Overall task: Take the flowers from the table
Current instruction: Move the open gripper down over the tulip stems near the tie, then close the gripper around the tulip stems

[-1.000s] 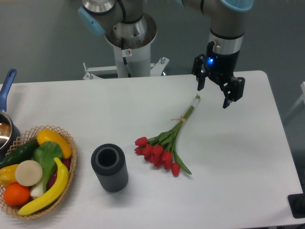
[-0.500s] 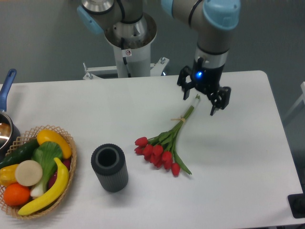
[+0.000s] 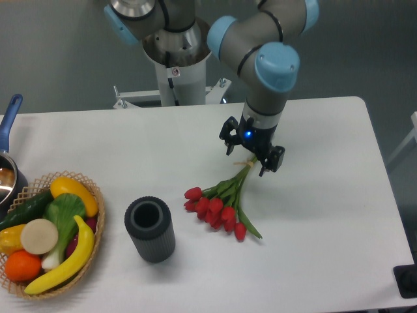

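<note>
- Basket (image 3: 98, 222) of woven wicker is sitting at the near left corner of the table (image 3: 326, 261), holding a banana (image 3: 65, 261), an orange (image 3: 23, 265), a pale round slice, leafy greens, a yellow pepper and a dark green cucumber.
- Cup (image 3: 150, 229), dark grey and ribbed, is standing upright with its mouth open upward, just right of the basket and left of the flower heads, apart from both.
- Flowers (image 3: 218, 208) are lying flat on the white tabletop near its middle: red tulip buds fanning toward the near left, green stems running up and to the right, a pale tie around the stems close under the robot's fingers.
- Pot (image 3: 8, 173) with a blue handle is showing partly at the left edge, behind the basket.
- Gripper (image 3: 253, 151) is hanging over the upper end of the stems, its two dark fingers spread wide with one on each side of the bundle, nothing pinched between them; a blue light is glowing on its body.
- Arm (image 3: 270, 62), grey with light blue joint caps, is reaching down from the pedestal (image 3: 176, 72) beyond the far edge of the table.
</note>
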Motion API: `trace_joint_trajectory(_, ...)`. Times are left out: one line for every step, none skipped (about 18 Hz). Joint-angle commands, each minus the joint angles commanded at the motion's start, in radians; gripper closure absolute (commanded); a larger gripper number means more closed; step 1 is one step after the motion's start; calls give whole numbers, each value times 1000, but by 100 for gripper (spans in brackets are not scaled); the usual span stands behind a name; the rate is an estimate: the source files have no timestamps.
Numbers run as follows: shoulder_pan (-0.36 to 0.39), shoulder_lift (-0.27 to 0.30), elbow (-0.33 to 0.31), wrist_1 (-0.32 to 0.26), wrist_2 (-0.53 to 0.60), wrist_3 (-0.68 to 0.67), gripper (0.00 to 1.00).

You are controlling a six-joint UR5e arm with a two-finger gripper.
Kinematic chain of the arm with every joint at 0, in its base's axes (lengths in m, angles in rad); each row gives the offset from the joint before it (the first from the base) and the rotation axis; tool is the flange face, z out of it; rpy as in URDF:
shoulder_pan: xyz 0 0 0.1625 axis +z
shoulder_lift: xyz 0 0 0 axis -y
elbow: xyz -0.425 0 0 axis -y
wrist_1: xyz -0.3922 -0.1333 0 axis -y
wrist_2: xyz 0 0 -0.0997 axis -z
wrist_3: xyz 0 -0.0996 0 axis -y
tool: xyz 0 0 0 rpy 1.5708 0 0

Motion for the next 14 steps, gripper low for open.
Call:
trace_joint_trajectory(0, -9, 3, 0, 0, -2, 0)
trace_joint_trajectory(-2, -21, 2, 18, 2, 0, 0)
trace_joint_trajectory(-2, -49, -3, 70, 5, 3, 0)
trace_joint_trajectory(-2, -61, -8, 102, 9, 5, 0)
trace_joint_trajectory(-2, -66, -14, 123, 18, 5, 0)
trace_joint_trajectory(-2, -68, -14, 123, 18, 3, 0)
trace_joint_trajectory(-2, -74, -18, 126, 18, 3, 0)
trace_joint_trajectory(-2, -83, -21, 135, 18, 5, 0)
trace_joint_trajectory(-3, -86, -28, 143, 18, 6, 0)
trace_joint_trajectory(-3, -89, -34, 143, 18, 8, 0)
trace_joint_trajectory(-3, -89, -35, 144, 18, 8, 0)
trace_joint_trajectory(-3, -92, -35, 144, 18, 8, 0)
trace_joint_trajectory(-3, -103, -34, 144, 20, 9, 0)
trace_joint_trajectory(-3, -107, -37, 144, 20, 9, 0)
